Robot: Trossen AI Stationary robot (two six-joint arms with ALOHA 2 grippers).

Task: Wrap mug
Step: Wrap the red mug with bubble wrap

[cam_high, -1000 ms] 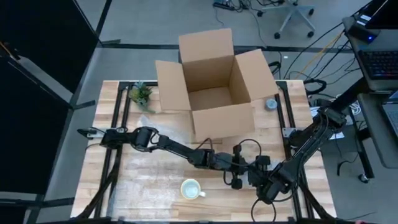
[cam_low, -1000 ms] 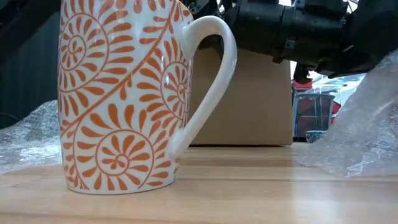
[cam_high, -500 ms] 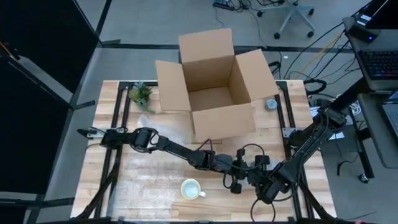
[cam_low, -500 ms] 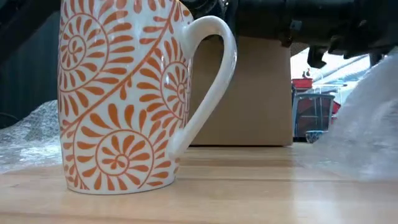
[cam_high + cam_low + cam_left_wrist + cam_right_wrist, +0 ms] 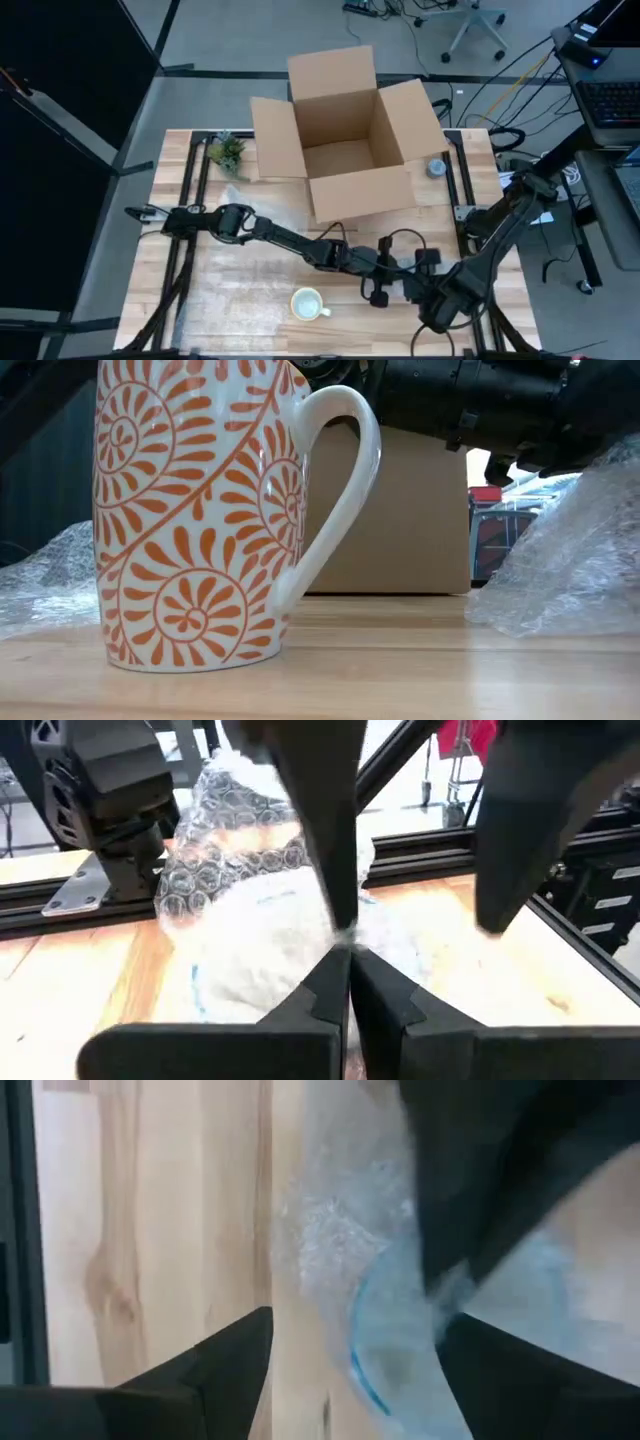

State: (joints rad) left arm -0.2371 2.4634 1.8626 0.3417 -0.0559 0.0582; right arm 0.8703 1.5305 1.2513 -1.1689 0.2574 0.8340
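A: Where is the mug (image 5: 307, 303) being seen?

B: At about 6 o'clock on the tabletop (image 5: 240, 280), upright, handle pointing to 3 o'clock. In the low view it is standing bare, nothing around it, orange swirl pattern fully exposed.

A: And the bubble wrap (image 5: 260, 910)?

B: A clear sheet is being held off to the mug's 3 o'clock, apart from it. A crumpled mass is being shown at the right of the low view, more lying flat at the left.

A: Left pincer (image 5: 348, 955)?

B: Clenched on the bubble wrap; in its wrist view the fingers are being pressed tip to tip with the film caught between. In the high view it is placed just beside the mug, at the mug's 2 to 3 o'clock.

A: Right pincer (image 5: 355, 1350)?

B: Spread wide, fingers apart with wrap lying between them, nothing being gripped. It is sitting near 5 o'clock of the tabletop, close to the left one.

A: Step?

B: Judged as wrap being gathered and positioned; wrapping itself is not yet begun.

A: Next move?

B: Probably a second hold is being needed from the right pincer, then the sheet is to be drawn toward 9 o'clock over the mug. Tipping the mug is being flagged as the risk.

A: The cardboard box (image 5: 345, 130)?

B: Open at 12 o'clock, untouched.
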